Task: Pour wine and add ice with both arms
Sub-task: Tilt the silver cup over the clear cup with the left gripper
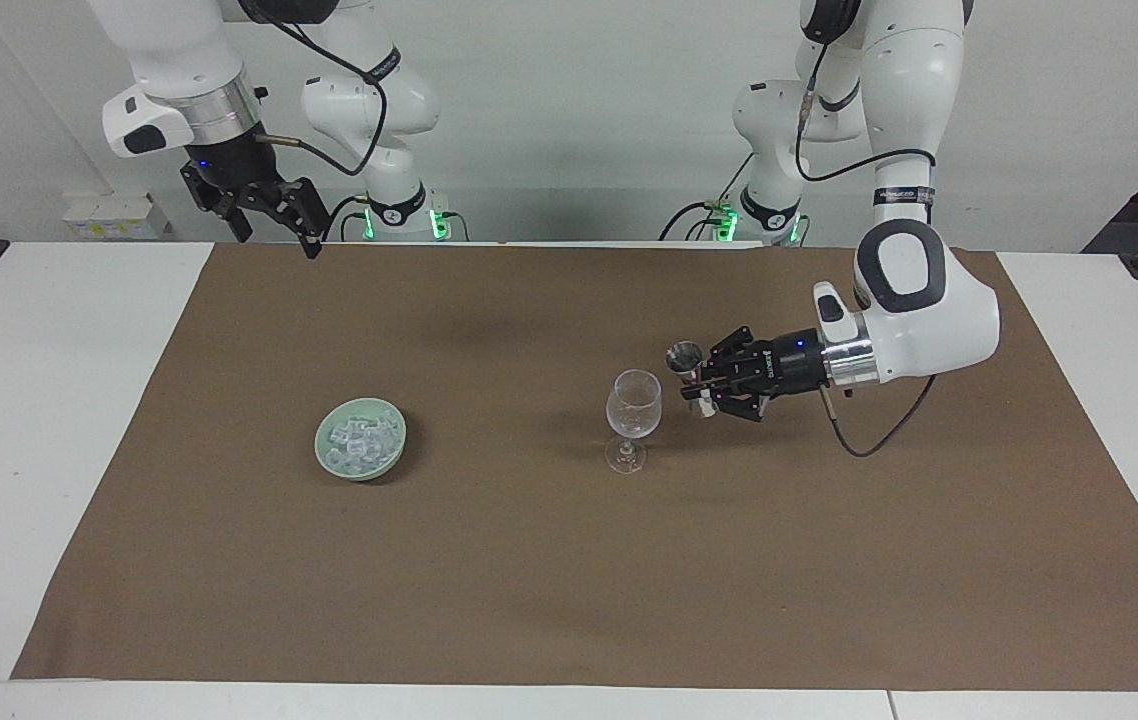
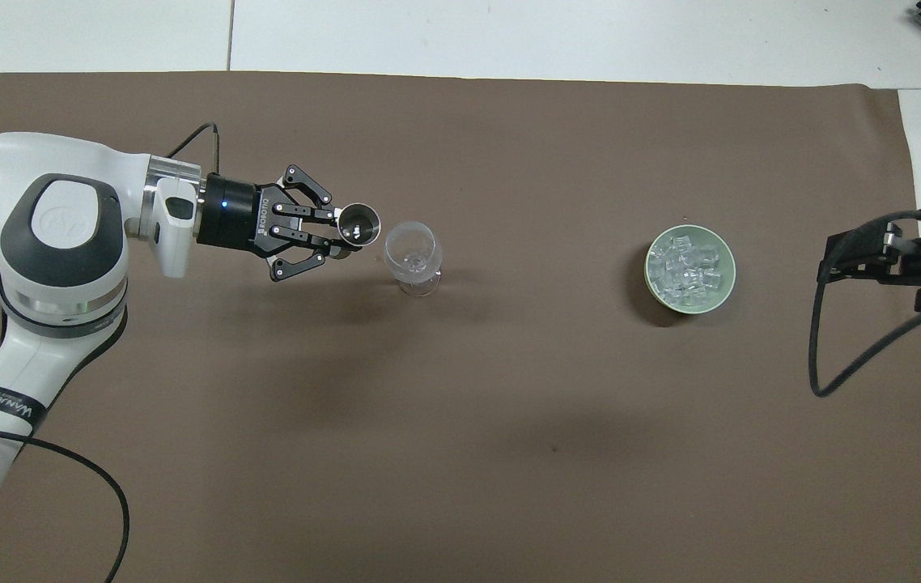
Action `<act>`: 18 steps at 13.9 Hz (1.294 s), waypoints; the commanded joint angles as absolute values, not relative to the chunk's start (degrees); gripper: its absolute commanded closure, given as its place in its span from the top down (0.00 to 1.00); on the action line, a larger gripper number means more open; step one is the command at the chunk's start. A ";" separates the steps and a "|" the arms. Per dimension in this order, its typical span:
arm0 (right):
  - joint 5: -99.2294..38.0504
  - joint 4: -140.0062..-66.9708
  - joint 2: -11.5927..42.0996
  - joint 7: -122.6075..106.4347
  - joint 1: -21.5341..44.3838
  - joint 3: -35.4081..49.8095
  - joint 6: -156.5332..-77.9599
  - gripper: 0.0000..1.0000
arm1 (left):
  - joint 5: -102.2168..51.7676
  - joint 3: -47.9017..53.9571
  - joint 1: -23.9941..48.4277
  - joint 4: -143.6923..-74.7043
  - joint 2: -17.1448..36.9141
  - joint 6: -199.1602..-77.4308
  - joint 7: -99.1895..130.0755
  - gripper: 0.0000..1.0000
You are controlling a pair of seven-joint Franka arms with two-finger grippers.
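Left gripper [image 1: 697,385] fingers clamping a small steel hourglass jigger [image 1: 686,371] beside the clear stemmed glass [image 1: 632,418]; right gripper [image 1: 274,222] hanging open, well clear of the heaped translucent ice [image 1: 360,442].

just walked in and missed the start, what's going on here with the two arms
The left gripper is shut on a small steel double-ended measuring cup, held upright in the air right beside the rim of a clear stemmed wine glass standing on the brown mat. Nothing is being poured yet. A pale green bowl of clear ice cubes sits toward the right arm's end. The right gripper waits open, raised over the mat's edge by its base.
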State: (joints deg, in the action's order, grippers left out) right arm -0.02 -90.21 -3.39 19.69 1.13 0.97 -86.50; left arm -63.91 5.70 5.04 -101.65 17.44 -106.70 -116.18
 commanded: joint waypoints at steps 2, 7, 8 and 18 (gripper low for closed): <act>-1.49 -90.97 -3.87 18.02 0.35 1.14 -87.45 1.00 | -59.59 4.40 7.03 -103.97 14.33 -108.63 -110.83 0.00; -1.49 -90.97 -3.87 18.02 0.35 1.14 -87.45 1.00 | -57.23 4.39 7.29 -103.36 14.33 -109.60 -108.38 0.00; -1.49 -90.97 -3.87 18.02 0.35 1.14 -87.45 1.00 | -56.35 4.39 7.90 -102.92 14.33 -109.60 -107.59 0.00; -1.49 -90.97 -3.87 18.02 0.35 1.14 -87.45 1.00 | -54.14 4.39 8.70 -100.90 14.68 -109.77 -104.68 0.00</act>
State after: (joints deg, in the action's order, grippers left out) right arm -0.02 -90.21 -3.39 19.69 1.13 0.97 -86.50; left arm -55.22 5.55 7.26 -101.20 15.37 -108.82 -106.50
